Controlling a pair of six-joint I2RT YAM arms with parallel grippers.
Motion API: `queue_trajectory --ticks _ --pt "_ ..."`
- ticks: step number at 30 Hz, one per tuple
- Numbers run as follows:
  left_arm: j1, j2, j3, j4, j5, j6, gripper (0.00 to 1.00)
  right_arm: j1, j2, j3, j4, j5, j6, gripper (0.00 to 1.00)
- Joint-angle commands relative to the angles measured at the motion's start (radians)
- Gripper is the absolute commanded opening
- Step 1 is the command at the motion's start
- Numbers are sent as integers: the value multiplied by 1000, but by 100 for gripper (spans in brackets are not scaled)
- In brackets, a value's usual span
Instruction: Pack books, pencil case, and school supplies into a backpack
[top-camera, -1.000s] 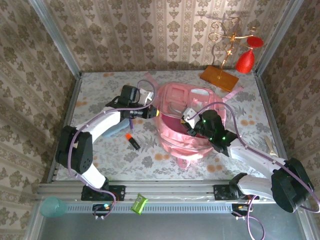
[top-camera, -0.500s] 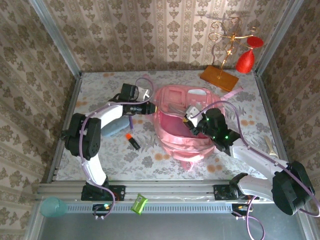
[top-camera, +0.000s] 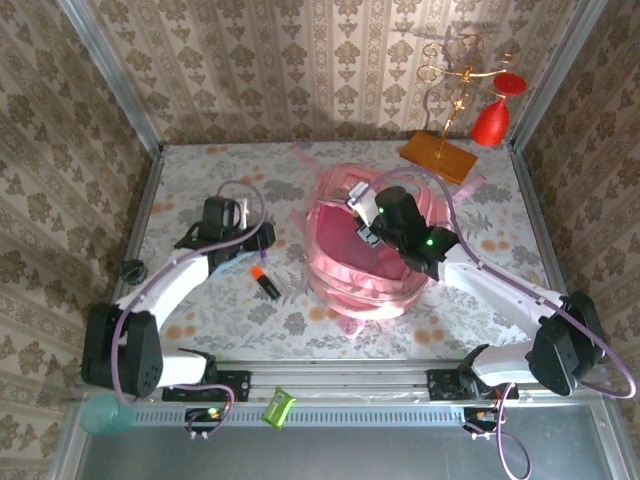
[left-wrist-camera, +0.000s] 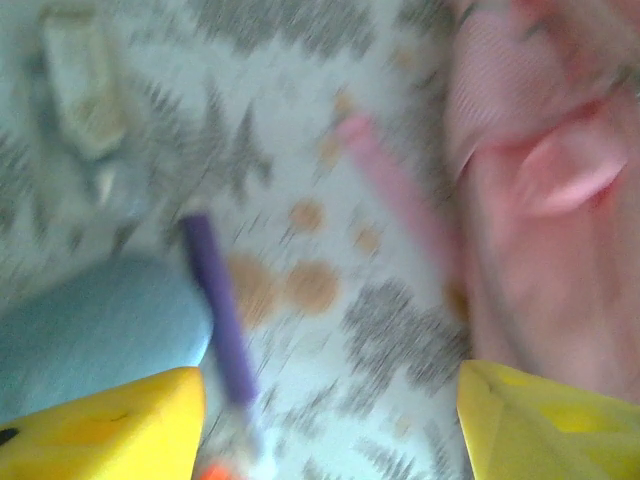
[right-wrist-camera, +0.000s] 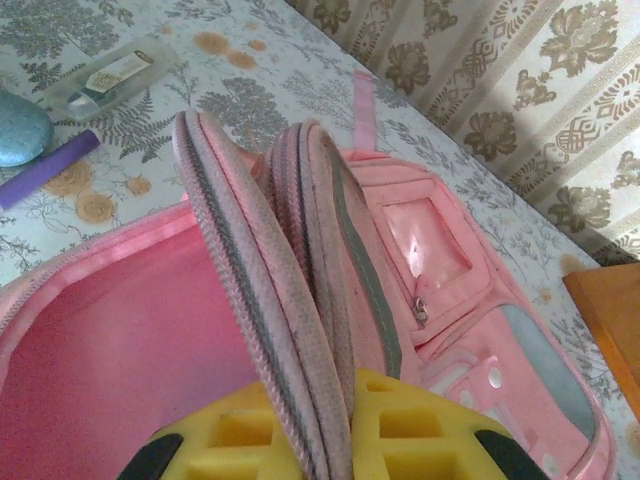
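Note:
The pink backpack (top-camera: 372, 268) lies open in the middle of the table. My right gripper (right-wrist-camera: 345, 420) is shut on its zipped rim (right-wrist-camera: 270, 290) and holds that flap upright, above the bag's far edge (top-camera: 366, 214). My left gripper (top-camera: 262, 240) hovers open just left of the bag, its yellow fingertips (left-wrist-camera: 100, 425) wide apart with nothing between them. Below it lie a purple pen (left-wrist-camera: 220, 305), the light blue pencil case (left-wrist-camera: 90, 325) and a pink strap (left-wrist-camera: 395, 195). A short black-and-orange pen (top-camera: 265, 283) lies nearer the front. The books are out of view.
An orange stand base (top-camera: 438, 156) with a gold stand and red ornaments (top-camera: 492, 118) sits at the back right. A clear plastic box (right-wrist-camera: 110, 75) lies beyond the pencil case. A green item (top-camera: 278, 408) and a teal cup (top-camera: 104, 412) rest by the front rail.
My left gripper opened, let go of the backpack's left edge and drew back to the left over the pens. My right gripper moved up and left, lifting the bag's flap.

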Motion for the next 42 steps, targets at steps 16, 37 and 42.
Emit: queue_trajectory --ticks 16,37,42 --pt "-106 15 -8 -205 -312 -97 83 7 106 49 88 -37 19 0" --pt "151 243 266 -382 -149 965 97 -120 110 -62 278 -255 112 0" --pt "184 345 318 -391 -92 1093 97 -123 97 -60 265 -246 101 0"
